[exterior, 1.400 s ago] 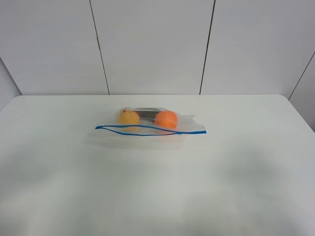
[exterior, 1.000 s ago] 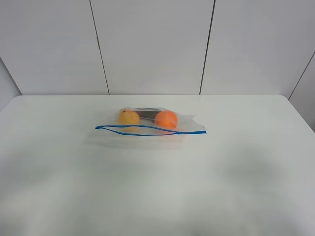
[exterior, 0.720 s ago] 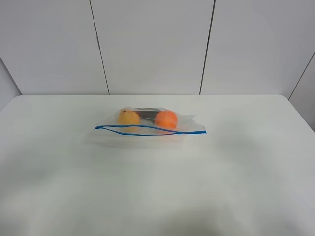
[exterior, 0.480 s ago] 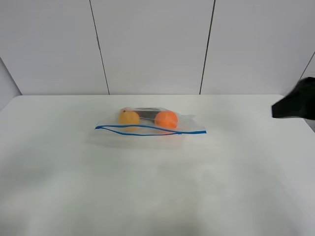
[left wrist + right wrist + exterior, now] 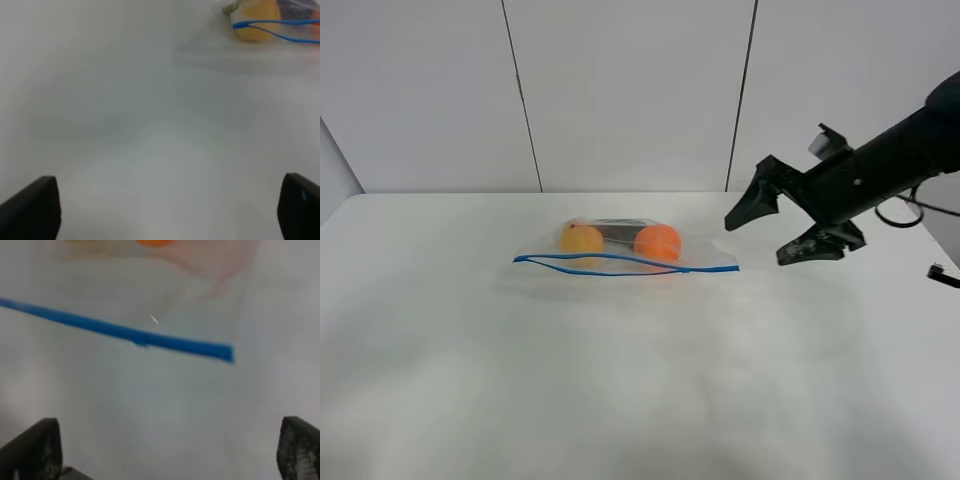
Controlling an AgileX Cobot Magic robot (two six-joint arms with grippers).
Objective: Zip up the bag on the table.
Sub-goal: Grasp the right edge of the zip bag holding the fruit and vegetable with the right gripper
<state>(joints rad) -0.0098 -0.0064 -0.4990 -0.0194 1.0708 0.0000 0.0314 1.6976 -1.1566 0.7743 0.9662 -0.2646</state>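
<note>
The bag [image 5: 620, 252] lies on the table [image 5: 620, 390] just above frame centre, with its zip strip [image 5: 610, 259] along the near edge. Inside it, the left fruit [image 5: 582, 239] sits beside the right fruit [image 5: 657, 242]. The right end effector [image 5: 756, 243] hangs just beside the bag's right end.

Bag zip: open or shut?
Open, at least partly. The zip strip on the bag splits into two blue lines in the left wrist view; its end in the right wrist view looks joined.

The right arm [image 5: 895, 155] extends in from the right edge of the high view, the right pincer [image 5: 767, 236] spread wide and aimed leftward. The left pincer [image 5: 165, 212] shows only two dark, well-parted fingertips [image 5: 30, 210] in its wrist view.
</note>
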